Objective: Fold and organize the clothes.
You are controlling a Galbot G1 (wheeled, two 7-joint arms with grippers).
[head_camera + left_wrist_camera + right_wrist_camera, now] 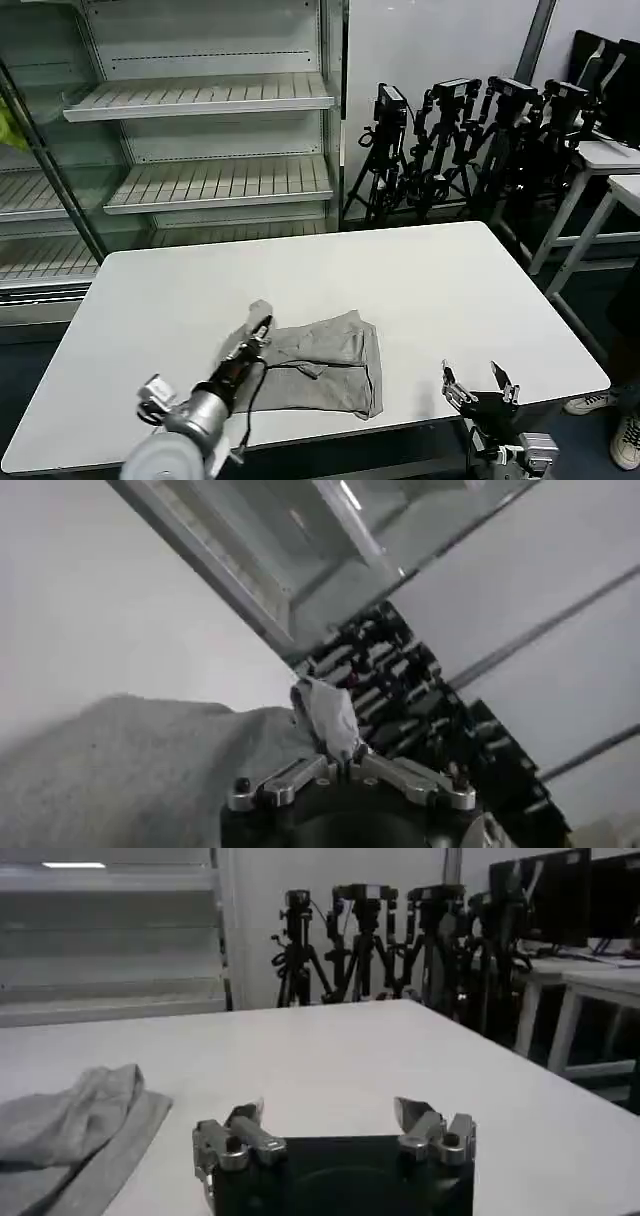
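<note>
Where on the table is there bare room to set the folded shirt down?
The table is bare across its far half, between the T-shirt and the far edge by the tripods, and on the robot's right toward the open right tool. The near-left part is crowded: the left tool pinches the shirt's edge there.

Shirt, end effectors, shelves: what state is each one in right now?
Shirt: partly folded on the table, one corner lifted.
Left end effector: shut on the shirt corner.
Right end effector: open, holding nothing, at the table's near edge.
Shelves: bare.
</note>
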